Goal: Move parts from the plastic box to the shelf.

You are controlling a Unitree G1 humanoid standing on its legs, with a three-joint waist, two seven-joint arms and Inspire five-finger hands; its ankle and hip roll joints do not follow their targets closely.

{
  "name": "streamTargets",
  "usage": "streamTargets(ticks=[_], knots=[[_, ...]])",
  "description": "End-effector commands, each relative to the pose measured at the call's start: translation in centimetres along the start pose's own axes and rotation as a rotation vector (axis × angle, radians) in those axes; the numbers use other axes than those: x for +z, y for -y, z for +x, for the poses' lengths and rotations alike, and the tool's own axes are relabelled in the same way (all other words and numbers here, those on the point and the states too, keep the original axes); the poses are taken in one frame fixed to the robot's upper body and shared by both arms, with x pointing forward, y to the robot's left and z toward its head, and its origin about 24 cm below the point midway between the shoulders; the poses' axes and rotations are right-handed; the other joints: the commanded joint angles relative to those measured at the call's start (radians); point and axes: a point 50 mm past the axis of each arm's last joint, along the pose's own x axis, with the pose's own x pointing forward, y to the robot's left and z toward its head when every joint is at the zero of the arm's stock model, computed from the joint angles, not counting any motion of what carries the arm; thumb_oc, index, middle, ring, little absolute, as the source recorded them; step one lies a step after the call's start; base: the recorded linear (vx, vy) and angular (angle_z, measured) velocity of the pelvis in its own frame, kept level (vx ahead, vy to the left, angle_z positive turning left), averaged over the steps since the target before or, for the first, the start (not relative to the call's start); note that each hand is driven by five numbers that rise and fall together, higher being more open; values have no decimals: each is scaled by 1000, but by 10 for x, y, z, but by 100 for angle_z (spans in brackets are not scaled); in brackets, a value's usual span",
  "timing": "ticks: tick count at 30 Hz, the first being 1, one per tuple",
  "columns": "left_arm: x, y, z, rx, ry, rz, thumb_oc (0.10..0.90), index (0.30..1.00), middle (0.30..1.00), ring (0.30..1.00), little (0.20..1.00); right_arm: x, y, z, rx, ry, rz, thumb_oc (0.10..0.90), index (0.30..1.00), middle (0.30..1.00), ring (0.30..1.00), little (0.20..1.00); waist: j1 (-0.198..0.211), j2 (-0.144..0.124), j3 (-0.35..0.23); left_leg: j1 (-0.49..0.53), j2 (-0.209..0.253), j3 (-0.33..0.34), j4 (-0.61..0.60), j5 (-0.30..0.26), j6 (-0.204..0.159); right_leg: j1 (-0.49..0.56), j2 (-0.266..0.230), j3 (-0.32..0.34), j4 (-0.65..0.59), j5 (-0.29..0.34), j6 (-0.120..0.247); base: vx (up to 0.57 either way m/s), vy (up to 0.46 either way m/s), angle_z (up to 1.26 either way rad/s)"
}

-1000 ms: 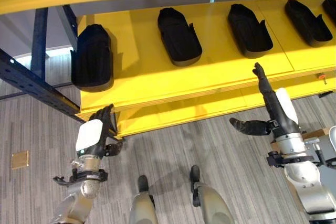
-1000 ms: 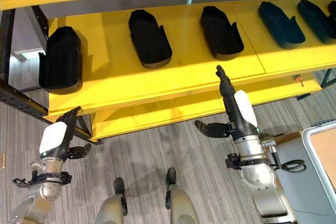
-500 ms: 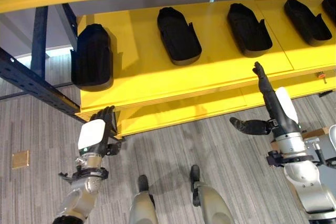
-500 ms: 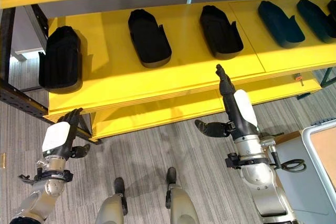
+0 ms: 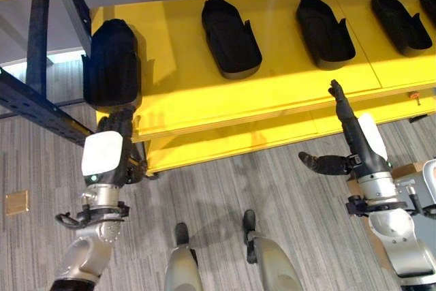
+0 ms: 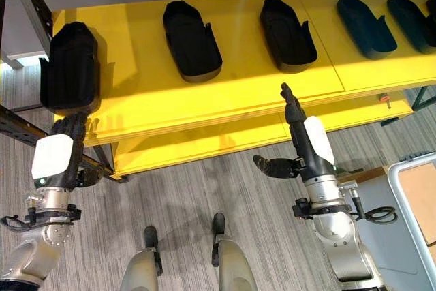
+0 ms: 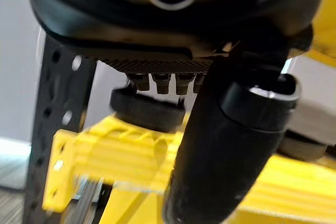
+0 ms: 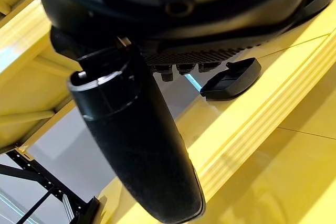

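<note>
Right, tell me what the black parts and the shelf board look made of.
The black parts: probably moulded plastic or foam, matte, with almost no reflection and rounded, formed walls. The yellow shelf board: a smooth, glossy painted panel, since it shows sheen and a seam; metal or coated wood, I cannot tell which.

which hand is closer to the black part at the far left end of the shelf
Left. The left hand sits just under the leftmost black part at the shelf edge; the right hand is far along, open.
</note>
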Motion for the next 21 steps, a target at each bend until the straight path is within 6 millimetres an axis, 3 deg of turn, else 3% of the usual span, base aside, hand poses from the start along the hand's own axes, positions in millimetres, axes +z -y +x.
streamTargets(ticks=[1,21], knots=[[10,-38,15,168,157,78,900,1000,1000,1000,1000,41,28,11,-142,239,-26,900,1000,1000,1000,1000,0,-11,-78,-49,17,-28,36,34,8,33,-47,22,40,-45,64,0,0,0],[0,-27,20,106,121,127,900,1000,1000,1000,1000,42,28,14,-147,240,-22,900,1000,1000,1000,1000,-5,-9,-77,-60,17,-28,43,36,10,19,-46,23,49,-45,64,0,0,0]])
